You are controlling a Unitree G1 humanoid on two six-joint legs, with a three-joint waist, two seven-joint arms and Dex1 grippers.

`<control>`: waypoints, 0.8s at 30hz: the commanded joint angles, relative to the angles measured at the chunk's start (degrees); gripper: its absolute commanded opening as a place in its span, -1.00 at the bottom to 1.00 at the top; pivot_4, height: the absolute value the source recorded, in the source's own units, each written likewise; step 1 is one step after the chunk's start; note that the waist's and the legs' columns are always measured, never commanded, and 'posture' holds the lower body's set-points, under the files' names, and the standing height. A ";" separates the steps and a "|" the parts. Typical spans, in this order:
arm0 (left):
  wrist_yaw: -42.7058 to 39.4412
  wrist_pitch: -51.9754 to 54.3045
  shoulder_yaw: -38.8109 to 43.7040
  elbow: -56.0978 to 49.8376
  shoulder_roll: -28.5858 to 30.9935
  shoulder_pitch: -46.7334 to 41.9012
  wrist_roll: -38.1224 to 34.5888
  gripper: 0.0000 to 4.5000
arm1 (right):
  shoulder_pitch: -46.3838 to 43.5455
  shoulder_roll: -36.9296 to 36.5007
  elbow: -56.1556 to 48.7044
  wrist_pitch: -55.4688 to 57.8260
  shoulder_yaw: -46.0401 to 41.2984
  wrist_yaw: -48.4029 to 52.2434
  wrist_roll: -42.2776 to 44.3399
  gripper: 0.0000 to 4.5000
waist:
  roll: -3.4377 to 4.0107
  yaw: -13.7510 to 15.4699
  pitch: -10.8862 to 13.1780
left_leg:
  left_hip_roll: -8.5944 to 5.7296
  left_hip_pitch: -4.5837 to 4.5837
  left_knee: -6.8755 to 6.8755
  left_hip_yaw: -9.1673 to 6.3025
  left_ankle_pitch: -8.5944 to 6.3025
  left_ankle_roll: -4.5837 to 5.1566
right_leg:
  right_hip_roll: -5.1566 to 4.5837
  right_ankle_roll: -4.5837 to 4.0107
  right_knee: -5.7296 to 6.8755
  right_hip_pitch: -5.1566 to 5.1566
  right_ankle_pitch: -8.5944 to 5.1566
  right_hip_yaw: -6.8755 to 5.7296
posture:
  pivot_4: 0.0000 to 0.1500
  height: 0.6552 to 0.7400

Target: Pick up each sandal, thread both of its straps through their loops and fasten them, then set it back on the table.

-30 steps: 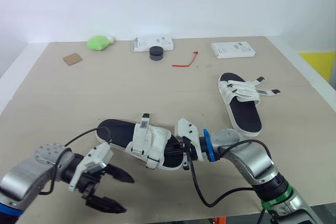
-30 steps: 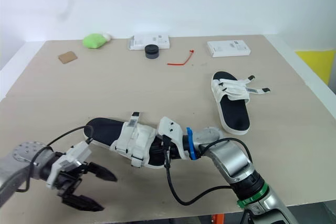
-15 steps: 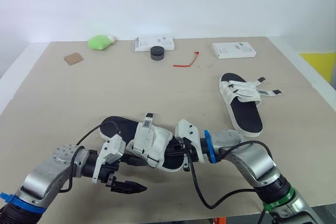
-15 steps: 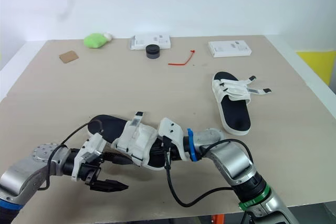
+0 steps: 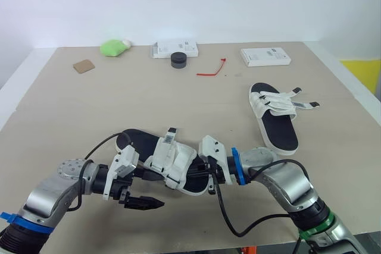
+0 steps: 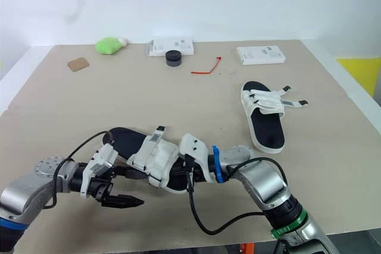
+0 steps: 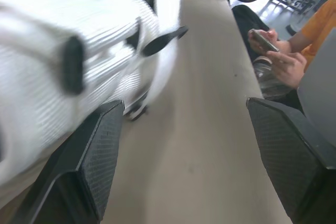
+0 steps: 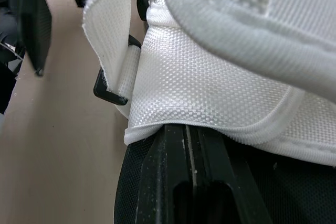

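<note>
As two tools [image 5: 144,189] [image 5: 200,176] flank one, two sandals [image 5: 171,159] [image 5: 277,127]

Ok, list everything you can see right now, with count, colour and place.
near white-strapped black sandal: one, front edge, between the grippers
far white-strapped black sandal: one, table's right side
soft green lump: one, far left
brown cardboard square: one, far left
flat white boxes: two, far edge, centre and right
black round puck: one, before the centre box
thin red tie: one, far centre
beige table: one
person's hands holding a phone: beyond the table
left gripper: open, beside the near sandal
right gripper: gripping the near sandal
</note>
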 commanded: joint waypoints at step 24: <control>-1.52 -2.59 -2.89 5.13 -2.26 1.96 1.41 -0.97 | 0.91 -0.51 0.90 0.85 2.29 0.33 -0.10 -1.00 | 0.00 0.00 0.00 | 0.01 0.00 0.00 0.00 0.00 0.00 | 0.01 -0.01 0.00 0.00 0.00 0.00 | 1.00 1.00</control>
